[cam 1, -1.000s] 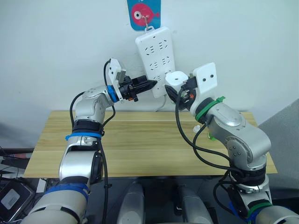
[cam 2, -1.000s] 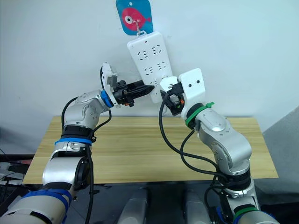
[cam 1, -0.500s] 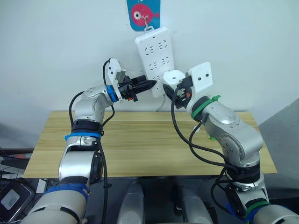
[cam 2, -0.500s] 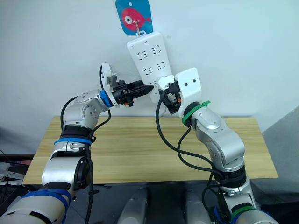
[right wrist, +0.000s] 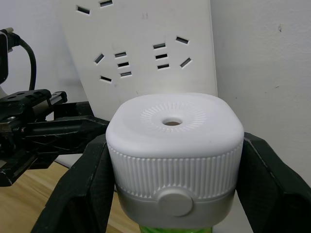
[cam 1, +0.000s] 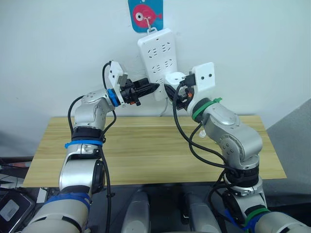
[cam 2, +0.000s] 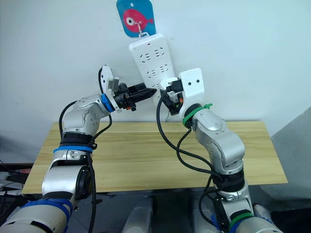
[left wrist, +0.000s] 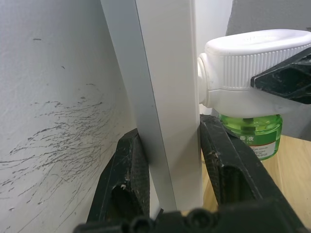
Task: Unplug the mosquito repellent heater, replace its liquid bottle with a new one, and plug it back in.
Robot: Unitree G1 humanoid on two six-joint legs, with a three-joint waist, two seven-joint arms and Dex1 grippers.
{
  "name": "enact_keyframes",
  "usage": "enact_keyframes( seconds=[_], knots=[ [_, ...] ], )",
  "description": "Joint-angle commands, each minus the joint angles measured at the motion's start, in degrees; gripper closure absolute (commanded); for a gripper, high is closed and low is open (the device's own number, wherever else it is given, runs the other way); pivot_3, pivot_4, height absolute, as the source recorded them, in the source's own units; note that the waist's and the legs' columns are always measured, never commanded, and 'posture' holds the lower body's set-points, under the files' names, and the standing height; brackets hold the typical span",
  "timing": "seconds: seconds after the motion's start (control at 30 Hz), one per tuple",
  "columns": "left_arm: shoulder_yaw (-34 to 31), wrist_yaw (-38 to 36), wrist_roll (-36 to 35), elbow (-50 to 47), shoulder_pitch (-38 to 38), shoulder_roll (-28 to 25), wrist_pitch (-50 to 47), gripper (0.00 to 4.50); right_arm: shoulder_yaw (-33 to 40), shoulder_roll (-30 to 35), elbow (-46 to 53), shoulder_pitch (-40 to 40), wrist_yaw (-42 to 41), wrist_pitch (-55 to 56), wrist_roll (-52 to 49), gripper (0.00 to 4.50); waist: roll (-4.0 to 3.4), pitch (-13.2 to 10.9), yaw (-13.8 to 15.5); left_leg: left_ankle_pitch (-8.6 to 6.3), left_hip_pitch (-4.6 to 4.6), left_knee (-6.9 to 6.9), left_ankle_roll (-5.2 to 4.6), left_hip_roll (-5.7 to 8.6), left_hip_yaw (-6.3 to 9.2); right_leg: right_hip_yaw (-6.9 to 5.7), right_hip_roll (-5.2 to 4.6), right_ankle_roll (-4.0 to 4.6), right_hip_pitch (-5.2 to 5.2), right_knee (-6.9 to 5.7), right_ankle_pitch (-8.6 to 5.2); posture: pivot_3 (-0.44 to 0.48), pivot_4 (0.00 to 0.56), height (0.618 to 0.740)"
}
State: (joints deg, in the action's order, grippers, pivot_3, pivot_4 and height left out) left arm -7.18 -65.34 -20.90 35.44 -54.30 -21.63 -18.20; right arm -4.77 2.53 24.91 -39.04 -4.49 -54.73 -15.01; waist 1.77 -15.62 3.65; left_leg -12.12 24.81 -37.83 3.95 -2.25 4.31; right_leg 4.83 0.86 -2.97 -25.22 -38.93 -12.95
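Left gripper (cam 1: 151,88): closed on the lower edge of the power strip (cam 1: 156,53), at 9 o'clock of the heater; bracing could be lost if the strip swings on its hook.
Heater (right wrist: 174,132): clamped by the right gripper (cam 1: 171,92) against the strip's lower end, green bottle (left wrist: 252,135) beneath.
Risk: prongs could be misaligned with the sockets, or the heater twisted loose, if pushed askew.

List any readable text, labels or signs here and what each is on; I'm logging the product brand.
"香液" are the only legible characters among the small white print on the green bottle under the mosquito repellent heater; the rest is too small to read.
Blue card above the power strip: a red fish picture, no words.
Power strip: no readable marking.
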Motion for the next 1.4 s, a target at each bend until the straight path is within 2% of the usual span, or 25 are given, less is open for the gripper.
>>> enact_keyframes(
  seconds=[0.03, 0.33, 0.47, 0.5, 0.67, 0.9, 1.0, 1.17, 1.33, 1.4],
  knots=[
    [2.95, -2.98, -1.14, -3.59, 0.05, 2.21, -0.78, 3.2, -1.98, 0.82, -0.81, -1.38, -0.66, 0.98, 1.29, 1.51, 0.0, 0.01, 0.0, 0.0, 0.0, 0.0, 0.0, 0.0, 0.0, 0.0, 0.0, 0.0, 0.0, 0.0, 0.0, 0.226, 0.171, 0.74],
    [2.5, -2.25, -0.3, -2.06, -0.5, 2.3, 0.52, 3.2, -3.52, 3.09, 2.86, 0.02, -2.52, 1.31, 1.65, 1.51, -0.01, 0.17, 0.1, 0.0, 0.01, 0.02, 0.0, 0.0, 0.0, -0.01, 0.0, 0.0, 0.0, 0.02, 0.0, 0.223, 0.165, 0.74],
    [2.29, -1.96, 0.22, -0.74, -0.64, 2.68, 1.44, 3.2, -1.65, 4.49, 9.45, 3.1, -2.47, -2.67, 0.04, 0.16, 0.01, 0.21, 0.75, 0.0, 0.03, 0.07, 0.0, 0.01, 0.01, -0.03, -0.01, 0.01, 0.0, 0.08, 0.0, 0.212, 0.166, 0.74],
    [2.29, -1.93, 0.34, -0.51, -0.64, 2.8, 1.65, 3.2, -1.28, 5.06, 11.16, 3.8, -2.49, -3.7, -0.14, 0.03, 0.01, 0.21, 0.9, -0.01, 0.07, 0.08, 0.0, 0.01, 0.03, -0.05, -0.02, 0.01, 0.0, 0.1, -0.01, 0.21, 0.166, 0.74],
    [2.48, -2.1, 0.71, 0.6, -1.02, 2.98, 2.48, 3.2, 1.57, 9.03, 20.72, 7.14, -4.27, -10.64, -3.37, 0.03, 0.01, 0.21, 0.94, -0.01, 0.14, 0.12, 0.0, 0.03, 0.07, -0.11, -0.05, 0.01, 0.02, 0.29, 0.0, 0.197, 0.169, 0.74],
    [2.21, -1.93, 1.58, 4.02, -2.84, 2.77, 4.57, 3.2, 9.32, 11.48, 26.04, 8.47, -8.01, -17.47, -9.48, 0.03, 0.01, 0.22, 0.95, -0.01, 0.12, 0.1, 0.0, 0.02, 0.2, -0.25, -0.05, 0.03, 0.09, 0.24, -0.02, 0.184, 0.175, 0.74],
    [1.81, -0.87, 2.29, 5.92, -3.7, 2.52, 6.24, 3.2, 11.87, 10.22, 25.59, 8.38, -8.7, -17.57, -11.88, 0.65, 0.01, 0.22, 0.95, -0.01, 0.12, 0.1, 0.0, 0.02, 0.23, -0.29, -0.05, 0.03, 0.1, 0.25, -0.02, 0.184, 0.177, 0.74],
    [1.13, -1.02, 2.9, 7.75, -4.15, 0.21, 7.03, 1.6, 10.91, 8.92, 23.42, 7.78, -8.14, -15.42, -13.17, 2.43, 0.01, 0.22, 0.5, -0.01, 0.11, 0.1, 0.0, 0.02, 0.27, -0.32, -0.05, 0.03, 0.1, 0.22, -0.02, 0.201, 0.183, 0.74],
    [0.63, -3.59, 3.69, 10.1, -5.99, -5.11, 7.44, 0.02, 7.03, 7.15, 19.0, 9.09, -8.61, -10.03, -12.66, 4.32, 0.0, 0.22, -0.69, -0.01, 0.11, 0.15, -0.01, -0.02, 0.33, -0.43, -0.04, 0.1, 0.02, 0.08, -0.06, 0.216, 0.187, 0.74],
    [0.74, -5.71, 3.77, 10.55, -6.82, -7.57, 6.4, 0.0, 5.74, 6.93, 17.18, 9.44, -9.16, -7.95, -12.65, 4.47, 0.0, 0.22, -0.77, -0.01, 0.11, 0.17, -0.01, -0.07, 0.37, -0.54, -0.02, 0.14, 0.01, 0.06, -0.08, 0.23, 0.191, 0.74]
  ],
)
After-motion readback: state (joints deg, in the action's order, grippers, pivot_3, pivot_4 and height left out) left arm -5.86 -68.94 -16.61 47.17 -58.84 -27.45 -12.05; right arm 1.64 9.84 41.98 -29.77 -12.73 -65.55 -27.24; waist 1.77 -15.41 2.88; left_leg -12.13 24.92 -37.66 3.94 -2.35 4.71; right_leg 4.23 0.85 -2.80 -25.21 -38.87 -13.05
